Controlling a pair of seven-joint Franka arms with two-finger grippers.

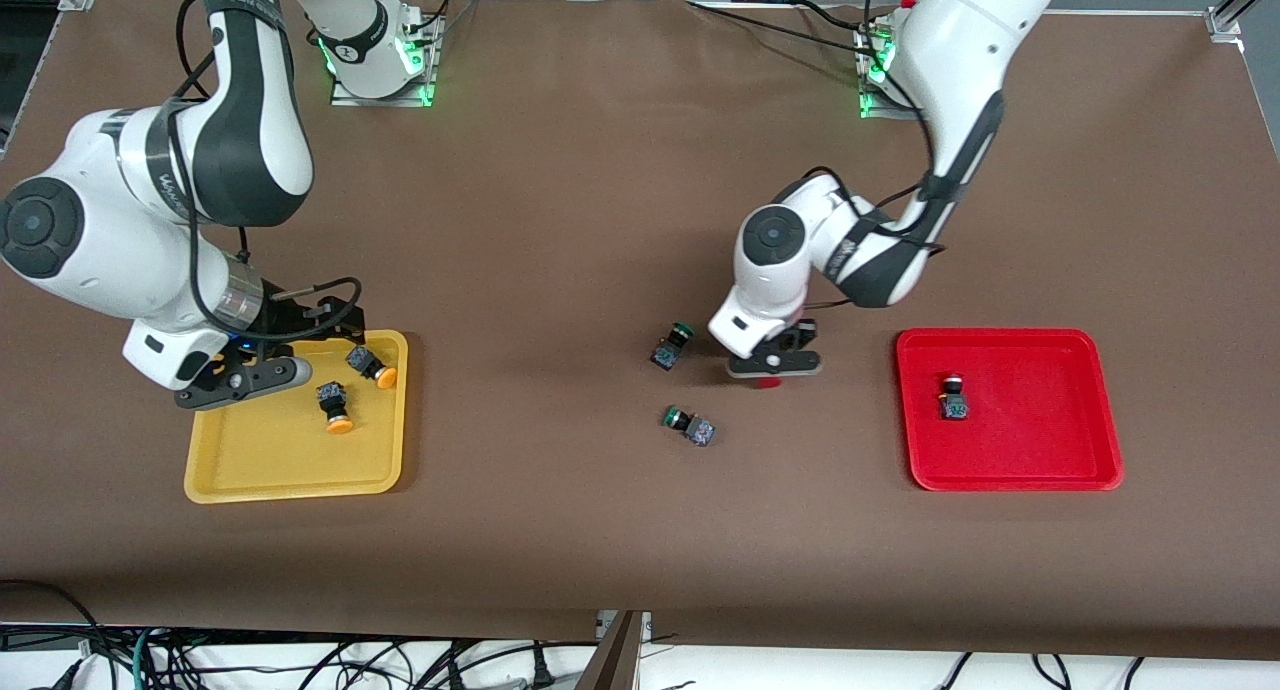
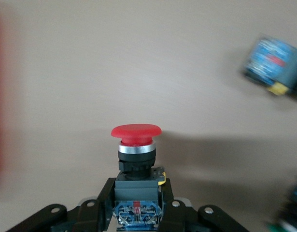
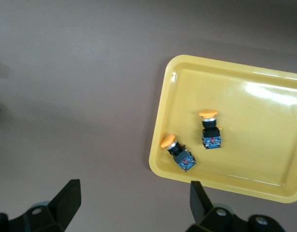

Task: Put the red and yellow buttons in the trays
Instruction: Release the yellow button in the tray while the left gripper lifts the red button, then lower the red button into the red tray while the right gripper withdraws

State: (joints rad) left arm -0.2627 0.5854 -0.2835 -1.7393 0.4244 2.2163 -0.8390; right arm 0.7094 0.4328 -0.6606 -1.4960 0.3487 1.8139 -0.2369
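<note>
Two Franka arms work over a brown worktop (image 1: 600, 170), and the sorting job looks about three-quarters done, with a fourth piece already in hand.

The yellow tray (image 1: 290, 475), toward the right arm's end, already carries both yellow buttons (image 1: 335, 405) (image 1: 372, 364), lying on their sides near the tray's edge. The red tray (image 1: 1010, 470), toward the left arm's end, carries one red button (image 1: 953, 398), with plenty of bare floor around it.

The right gripper (image 1: 240, 375) hangs over the yellow tray's corner nearest its base; in its wrist view the fingers (image 3: 66, 203) stand wide apart with nothing between them, so this arm appears to be drawing away from the tray.

The left gripper (image 1: 775, 362) hovers over the worktop midway between the trays, fingers (image 2: 102, 203) closed on the dark body of the second red button (image 2: 136, 133), cap pointing away from the wrist.

Two green-capped buttons (image 1: 672, 347) (image 1: 690, 425) lie beside that gripper, toward the right arm's end; they belong to neither tray.

Judging from this, what remains is carrying the held button to the red tray and letting it go.
</note>
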